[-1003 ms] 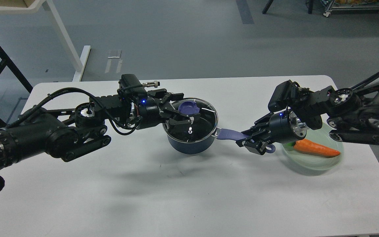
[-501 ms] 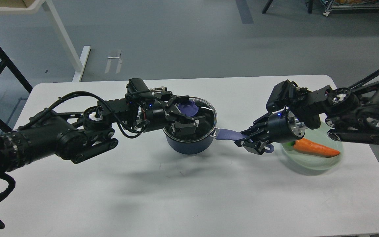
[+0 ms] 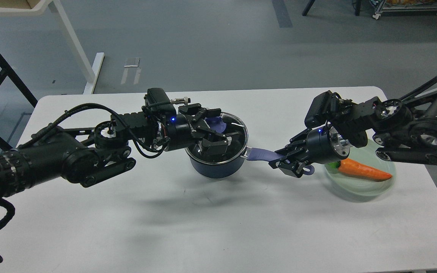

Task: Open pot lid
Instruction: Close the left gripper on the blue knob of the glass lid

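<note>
White table (image 3: 211, 212), grey lab floor behind. Left gripper (image 3: 215, 131) spread open around lid (image 3: 237, 132) knob (image 3: 214, 123); right gripper (image 3: 285, 163) clamped on pot (image 3: 212, 168) handle (image 3: 258, 154). Grasp step: close on knob, then lift straight up.

The left gripper (image 3: 215, 131) covers part of the lid's knob (image 3: 214, 122). The right gripper (image 3: 283, 162) hides part of the pot handle.

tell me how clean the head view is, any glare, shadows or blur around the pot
Head view: sharp overall, no motion blur on either arm. Thin white glare streaks cross the glass lid, so the pot interior reads mostly black. Soft, diffuse arm shadows spread over the white table in front of the pot. The left gripper is dark against the lid, hard to separate.
</note>
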You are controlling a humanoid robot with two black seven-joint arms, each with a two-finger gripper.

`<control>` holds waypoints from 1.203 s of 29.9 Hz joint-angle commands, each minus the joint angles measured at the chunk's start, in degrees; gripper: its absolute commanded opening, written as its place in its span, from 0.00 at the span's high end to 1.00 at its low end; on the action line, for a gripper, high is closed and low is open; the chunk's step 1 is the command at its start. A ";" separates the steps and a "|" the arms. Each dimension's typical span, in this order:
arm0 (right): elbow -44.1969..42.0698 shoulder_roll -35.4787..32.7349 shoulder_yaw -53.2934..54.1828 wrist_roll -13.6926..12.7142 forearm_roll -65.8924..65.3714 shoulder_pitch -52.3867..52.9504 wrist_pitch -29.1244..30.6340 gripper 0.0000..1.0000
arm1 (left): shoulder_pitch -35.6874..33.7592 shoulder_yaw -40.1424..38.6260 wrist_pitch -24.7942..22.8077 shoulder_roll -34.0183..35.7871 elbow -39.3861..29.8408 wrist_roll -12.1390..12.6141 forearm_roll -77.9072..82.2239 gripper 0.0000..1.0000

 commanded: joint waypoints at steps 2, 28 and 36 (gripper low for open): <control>-0.03 0.00 -0.04 0.00 0.00 -0.07 0.09 0.76 | 0.16 0.47 0.74 -0.28 0.26 0.33 0.06 0.01; -0.12 0.96 -0.04 0.00 -0.09 -0.16 0.09 0.76 | 0.86 6.00 4.17 -0.72 5.01 0.25 0.86 0.04; -0.20 0.97 -0.04 0.00 -0.09 -0.16 0.09 0.76 | 0.42 6.45 4.61 -0.36 5.45 -0.02 0.77 0.35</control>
